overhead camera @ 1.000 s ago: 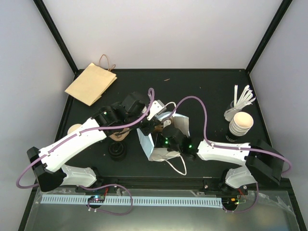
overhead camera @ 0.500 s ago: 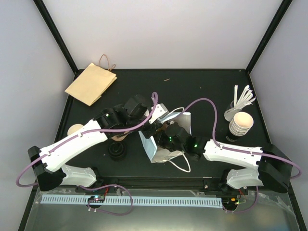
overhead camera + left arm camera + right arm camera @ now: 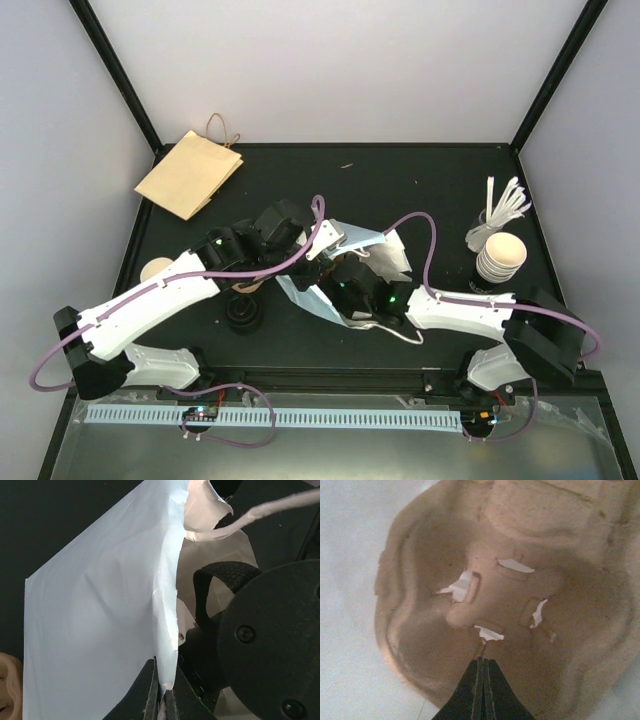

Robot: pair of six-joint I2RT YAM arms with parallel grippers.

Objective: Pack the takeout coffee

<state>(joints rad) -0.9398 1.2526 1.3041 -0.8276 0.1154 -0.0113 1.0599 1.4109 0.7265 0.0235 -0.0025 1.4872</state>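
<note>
No takeout coffee shows in any view. A white paper bag [image 3: 392, 256] with cord handles lies tipped on the black table at the centre. My left gripper [image 3: 322, 250] is shut on the bag's rim [image 3: 167, 630], its fingertips [image 3: 162, 692] pinching the paper edge. My right arm [image 3: 450, 310] reaches into the bag's mouth, so its gripper is hidden from above. In the right wrist view my right gripper [image 3: 482, 660] is shut on nothing, in front of a brown pulp cup carrier [image 3: 520, 545], which fills the view inside the bag.
A nested stack of white cups [image 3: 500, 256] and white stirrers [image 3: 505, 203] stand at the right. Black lids [image 3: 243, 314] and tan pulp carriers [image 3: 154, 268] lie beside the left arm. A brown paper bag [image 3: 190, 172] lies at the back left corner.
The white bag has sagged and spread out flatter, its mouth swinging toward the right. My right arm has pushed further left into it. The left gripper has kept its hold on the rim.
</note>
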